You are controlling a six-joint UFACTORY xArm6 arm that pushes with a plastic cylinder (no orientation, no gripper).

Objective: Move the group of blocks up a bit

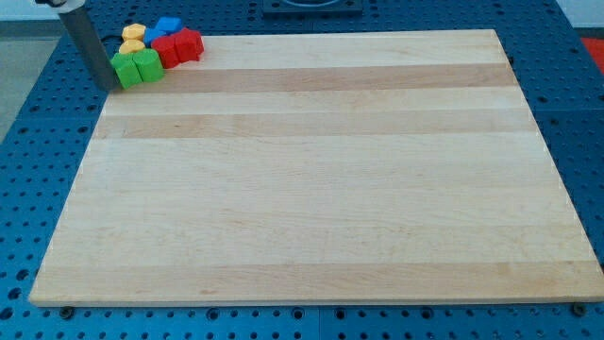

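Note:
A tight group of blocks sits at the board's top left corner. Two green blocks (136,68) are at the front left of the group. Two red blocks (178,46) lie to their right. Two yellow blocks (132,39) are behind the green ones. Two blue blocks (163,27) are at the back, nearest the view's top. My tip (106,86) is at the end of the dark rod (87,42), just left of the left green block, close to or touching it.
The wooden board (321,170) lies on a blue perforated table (28,170). The block group is close to the board's top edge and left edge.

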